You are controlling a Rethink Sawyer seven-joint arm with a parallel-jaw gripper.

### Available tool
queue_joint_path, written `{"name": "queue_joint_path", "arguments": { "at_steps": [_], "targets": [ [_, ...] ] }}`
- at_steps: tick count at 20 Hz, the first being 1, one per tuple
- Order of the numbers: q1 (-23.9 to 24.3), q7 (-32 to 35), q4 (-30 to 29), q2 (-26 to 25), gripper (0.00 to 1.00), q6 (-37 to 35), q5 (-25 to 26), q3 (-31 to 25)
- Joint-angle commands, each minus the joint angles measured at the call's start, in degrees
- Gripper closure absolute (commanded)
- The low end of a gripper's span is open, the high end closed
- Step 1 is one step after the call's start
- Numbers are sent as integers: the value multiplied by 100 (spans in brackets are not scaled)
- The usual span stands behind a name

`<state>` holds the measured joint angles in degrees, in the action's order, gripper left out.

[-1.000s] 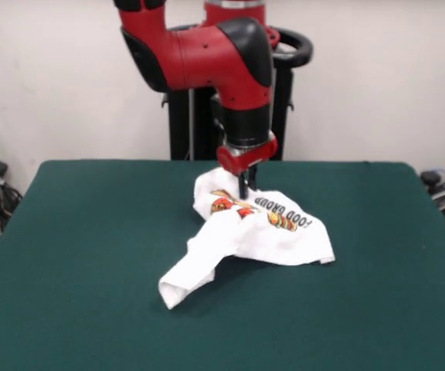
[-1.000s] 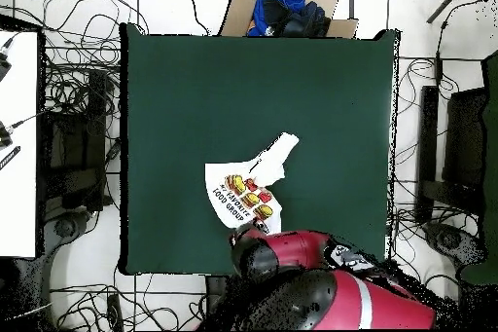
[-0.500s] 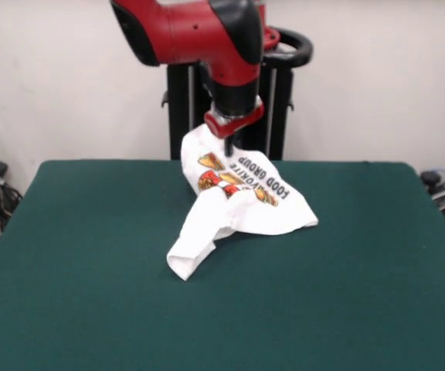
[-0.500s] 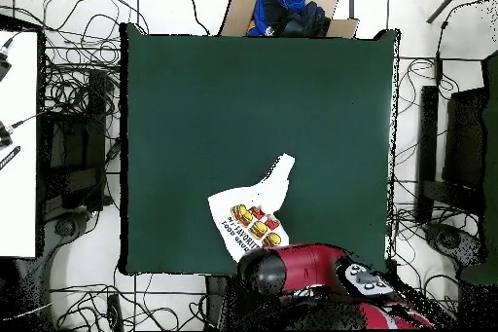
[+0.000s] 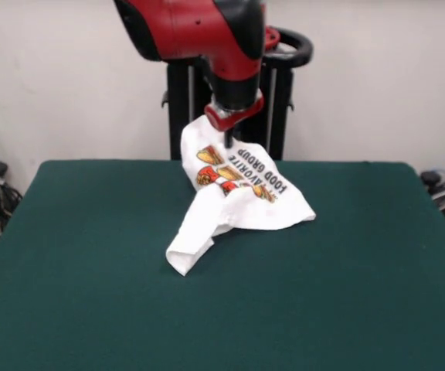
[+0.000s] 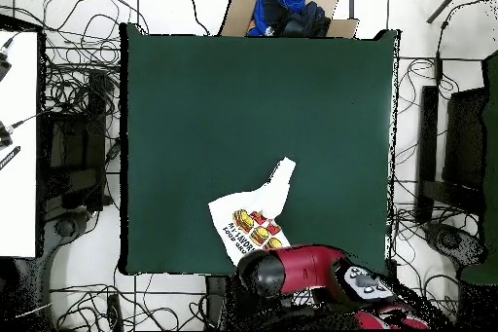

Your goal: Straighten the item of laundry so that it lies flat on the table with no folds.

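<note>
White printed T-shirt [image 5: 234, 189] hangs pinched in your gripper [image 5: 228, 141], draping down from the closed fingers; its lower folds rest crumpled on the green table [image 5: 91, 255].

Gripper [image 5: 228, 141] is closed on the top edge of the shirt [image 5: 234, 193], holding that end up off the table [image 5: 76, 278]. Print faces the camera, "FOOD GROUP" reads upside down. Shirt drapes down from the grip; its right corner and a bunched sleeve at lower left rest on the green top. Fabric is creased and folded over itself. Arm [image 5: 207, 39] enters from above.
</note>
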<state>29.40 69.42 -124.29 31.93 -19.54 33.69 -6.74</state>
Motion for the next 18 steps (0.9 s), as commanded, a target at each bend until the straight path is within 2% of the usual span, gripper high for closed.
{"name": "queue_joint_path", "arguments": {
  "at_steps": [1,16,17,18],
  "targets": [
    [-190,627,486,-364,100,8,-31,-384],
    [-584,767,748,-539,100,-401,-123,55],
    [-589,758,741,-534,0,-399,-139,57],
    [-588,756,738,-531,0,-388,-136,53]
  ]
}}
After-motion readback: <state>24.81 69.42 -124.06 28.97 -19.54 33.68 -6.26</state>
